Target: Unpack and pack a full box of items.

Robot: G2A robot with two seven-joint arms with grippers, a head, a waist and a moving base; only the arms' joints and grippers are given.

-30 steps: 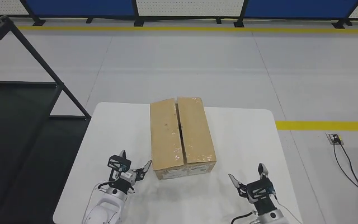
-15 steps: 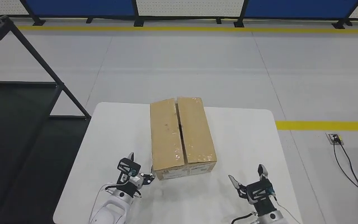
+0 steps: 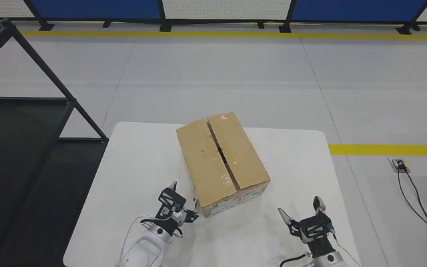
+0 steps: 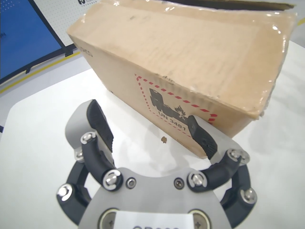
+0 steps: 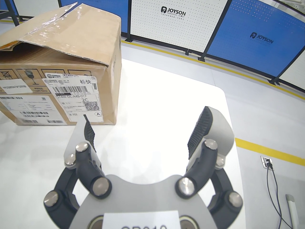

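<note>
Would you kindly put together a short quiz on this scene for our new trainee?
1. Fill in: the right claw, which is apart from the cardboard box, is ___ (open or shut).
2. Which claw has a finger against the cardboard box's side?
A. left claw
B. right claw
C. neither
3. True or false: the cardboard box's top flaps stand upright, wide open.
Key: 1 open; 2 A; 3 false.

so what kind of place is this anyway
Probably a robot test or demo hall, not a home: blue and white partition panels fence the area, a yellow line marks the smooth grey floor, and a lone white table holds a box.
</note>
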